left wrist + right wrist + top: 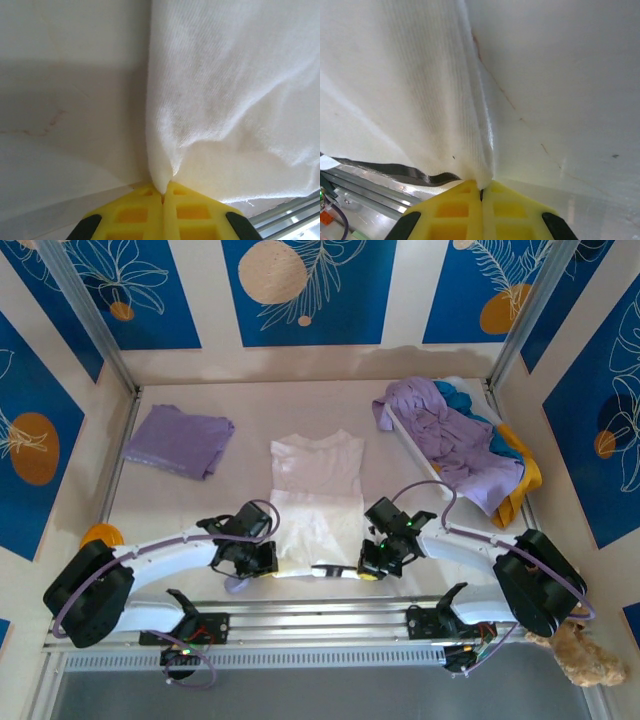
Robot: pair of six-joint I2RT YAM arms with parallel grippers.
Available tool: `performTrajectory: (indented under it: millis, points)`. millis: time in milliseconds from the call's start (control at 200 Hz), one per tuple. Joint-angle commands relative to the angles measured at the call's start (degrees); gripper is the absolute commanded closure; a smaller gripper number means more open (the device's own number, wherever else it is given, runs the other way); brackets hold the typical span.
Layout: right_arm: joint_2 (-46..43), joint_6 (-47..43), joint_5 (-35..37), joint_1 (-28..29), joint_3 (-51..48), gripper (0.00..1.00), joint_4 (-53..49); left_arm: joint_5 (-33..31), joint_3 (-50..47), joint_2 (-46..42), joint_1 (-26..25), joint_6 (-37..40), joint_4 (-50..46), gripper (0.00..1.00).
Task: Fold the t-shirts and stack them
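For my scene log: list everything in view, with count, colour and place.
white t-shirt: one, white, partly folded mid-table
folded t-shirt: one, lavender, far left
heap of t-shirts: several, lavender, teal and yellow-orange, far right
small blob: one, lavender, near edge beside left arm
teddy bear: one, brown, near right corner
table: one, pale, under the shirts
left gripper: one, yellow, shut on white t-shirt's near left corner
right gripper: one, yellow, shut on its near right corner
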Motion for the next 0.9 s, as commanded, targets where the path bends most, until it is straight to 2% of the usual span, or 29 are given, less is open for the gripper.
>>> performTrajectory:
  millis: [0, 165, 480, 730, 895]
  points:
    - [-1.3, -0.3, 1.6, -0.1, 0.9, 1.00, -2.7, -0.3, 1.3, -1.4, -0.7, -0.6, -0.6, 0.98]
    - [-5.9, 0.4, 2.3, 0.0, 0.6, 1.00, -5.6, -1.3, 2.9, -3.1, -0.7, 0.2, -3.1, 1.00]
    - [-12.0, 0.1, 3.0, -1.0, 4.9, 1.00, -12.3, -1.5, 12.9, -3.0, -0.5, 3.2, -10.8, 1.00]
    - [-18.7, 2.5, 2.5, 0.1, 2.6, 1.00, -16.2, -1.9, 8.3, -11.8, -1.1, -0.1, -14.1, 1.00]
    - [-24.2, 5.8, 2.7, 3.2, 1.4, 1.00, -19.4, -3.6, 5.9, -18.1, -3.6, -3.7, -15.2, 1.00]
